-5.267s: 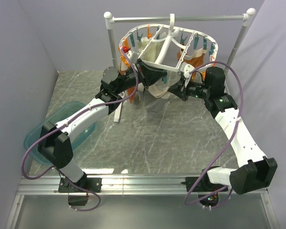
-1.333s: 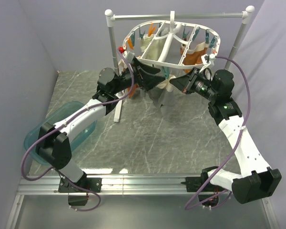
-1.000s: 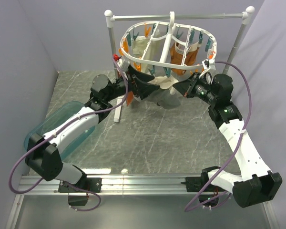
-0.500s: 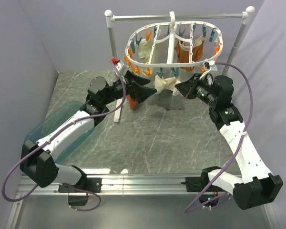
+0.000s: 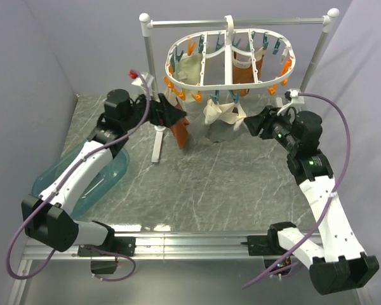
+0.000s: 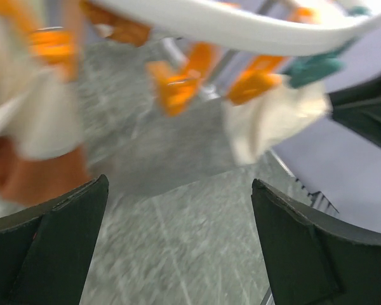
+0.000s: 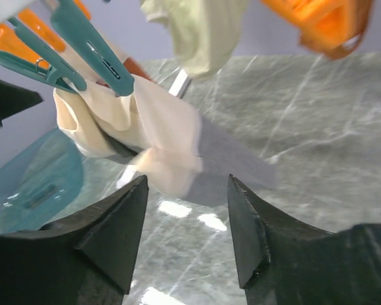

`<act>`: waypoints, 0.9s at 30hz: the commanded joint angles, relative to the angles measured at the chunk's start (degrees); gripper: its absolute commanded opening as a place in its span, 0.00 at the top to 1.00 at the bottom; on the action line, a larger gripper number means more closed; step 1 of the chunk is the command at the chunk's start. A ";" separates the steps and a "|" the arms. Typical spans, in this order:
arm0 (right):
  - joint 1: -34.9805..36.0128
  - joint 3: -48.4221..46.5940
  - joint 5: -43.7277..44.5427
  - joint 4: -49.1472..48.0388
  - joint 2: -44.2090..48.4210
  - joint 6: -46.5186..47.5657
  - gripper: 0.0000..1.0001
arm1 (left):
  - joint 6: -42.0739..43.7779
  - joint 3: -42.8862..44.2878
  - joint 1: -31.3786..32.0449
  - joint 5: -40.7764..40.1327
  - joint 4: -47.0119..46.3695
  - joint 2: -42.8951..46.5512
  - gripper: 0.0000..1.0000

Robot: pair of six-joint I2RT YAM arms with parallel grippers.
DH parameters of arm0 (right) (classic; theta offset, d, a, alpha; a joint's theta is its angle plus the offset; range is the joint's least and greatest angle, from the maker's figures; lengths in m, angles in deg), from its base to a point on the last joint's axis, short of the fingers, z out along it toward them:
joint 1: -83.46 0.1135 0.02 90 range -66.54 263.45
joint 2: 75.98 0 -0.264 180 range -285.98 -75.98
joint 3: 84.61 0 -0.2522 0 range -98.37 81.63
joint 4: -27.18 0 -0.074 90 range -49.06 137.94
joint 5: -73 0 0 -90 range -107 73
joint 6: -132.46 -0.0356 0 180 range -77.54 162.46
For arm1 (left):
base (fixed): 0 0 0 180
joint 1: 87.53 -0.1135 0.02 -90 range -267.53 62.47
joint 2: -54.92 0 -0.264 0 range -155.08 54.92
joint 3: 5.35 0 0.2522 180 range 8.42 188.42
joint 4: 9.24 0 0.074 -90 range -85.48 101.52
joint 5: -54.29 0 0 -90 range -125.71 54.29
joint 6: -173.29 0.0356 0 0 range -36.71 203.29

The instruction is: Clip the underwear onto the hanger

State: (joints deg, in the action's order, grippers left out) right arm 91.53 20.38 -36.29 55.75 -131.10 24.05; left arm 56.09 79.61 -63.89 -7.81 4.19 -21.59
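Note:
The white oval hanger (image 5: 228,58) hangs by its hook from the rail, with orange and teal pegs round its rim. The underwear (image 5: 223,122), cream with a grey part, hangs below the front rim, and teal pegs (image 7: 89,47) pinch its upper edge (image 7: 146,121). My left gripper (image 5: 171,113) is open left of it, apart from the cloth; in the left wrist view the gripper (image 6: 179,183) holds nothing, and the underwear (image 6: 273,121) is ahead to the right. My right gripper (image 5: 247,125) is open just right of the underwear, with nothing between its jaws (image 7: 187,179).
A silver rail stand (image 5: 153,82) with white knobs carries the hanger. Rust-orange garments (image 5: 181,130) (image 5: 244,67) and a cream garment (image 5: 190,67) also hang from it. A teal bin (image 5: 82,181) lies at the table's left side.
Both grippers have let go and opened, and both arms have drawn back from the hanger, left arm leftward, right arm rightward. The underwear now hangs on its own and the hanger has swung back.

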 commanded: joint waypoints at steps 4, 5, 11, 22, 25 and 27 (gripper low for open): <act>-3.50 -0.62 2.50 3.82 5.28 5.93 0.33 | 4.25 6.84 -7.46 -1.61 21.14 2.42 0.01; -4.03 -0.88 1.72 5.13 5.54 7.15 0.32 | 6.70 7.80 -9.12 -2.23 23.69 1.64 0.01; -7.73 -1.85 -3.03 11.73 7.91 12.86 0.19 | 14.36 16.68 -15.19 -7.59 42.42 -3.81 0.01; -11.59 7.89 -6.82 19.47 11.43 20.87 0.12 | 19.38 2.73 -19.77 -19.55 40.42 4.69 0.01; -11.94 10.80 -6.29 20.17 11.96 21.76 0.11 | 19.12 -2.19 -19.77 -19.99 38.66 8.56 0.01; -12.21 12.29 -7.16 20.44 12.65 21.49 0.10 | 18.41 -4.91 -19.77 -20.60 38.57 10.41 0.01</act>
State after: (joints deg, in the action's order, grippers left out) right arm 80.01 31.70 -42.19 75.57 -120.01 43.85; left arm 73.58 77.04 -83.56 -26.21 45.56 -15.08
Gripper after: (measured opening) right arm 0.894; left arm 0.993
